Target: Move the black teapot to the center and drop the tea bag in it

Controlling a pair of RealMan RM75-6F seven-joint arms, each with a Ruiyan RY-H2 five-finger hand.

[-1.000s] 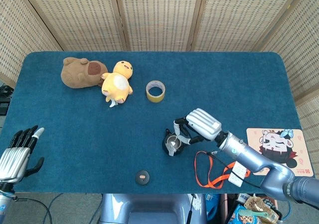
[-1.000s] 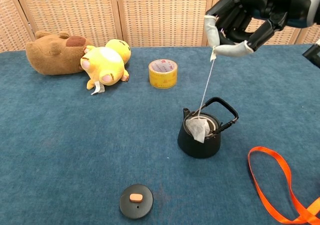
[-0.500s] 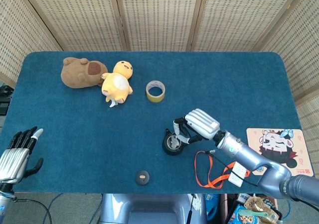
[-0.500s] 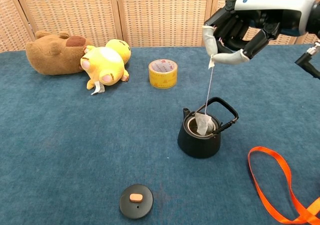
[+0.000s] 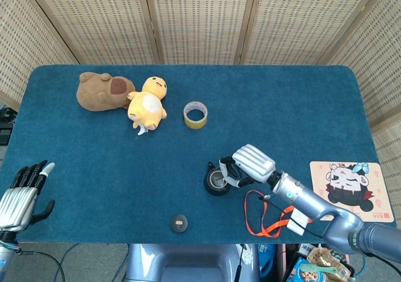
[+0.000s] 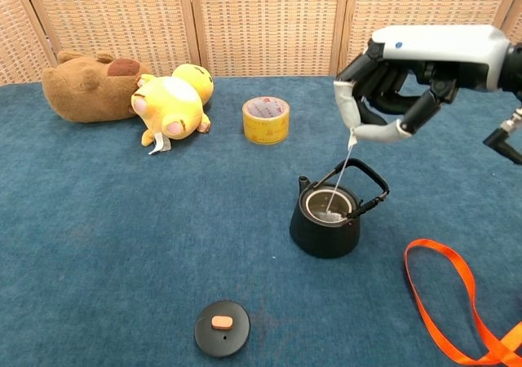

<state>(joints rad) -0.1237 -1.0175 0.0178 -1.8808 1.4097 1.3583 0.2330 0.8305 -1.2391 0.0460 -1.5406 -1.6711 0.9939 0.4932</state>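
The black teapot stands upright near the table's middle-right, lid off and handle raised; the head view shows the teapot from above. Its round black lid with an orange knob lies apart at the front, and the head view has the lid below the pot. My right hand hovers just above and right of the pot, pinching the tea bag's string. The tea bag sits down inside the pot's mouth. My left hand hangs open off the table's front-left corner.
A brown plush and a yellow plush lie at the back left. A yellow tape roll stands behind the pot. An orange lanyard loops at the front right. A cartoon mat lies at the right edge.
My right hand has come down toward the teapot, and the tea bag has sunk from the rim to the inside of the pot. The left hand has barely moved.
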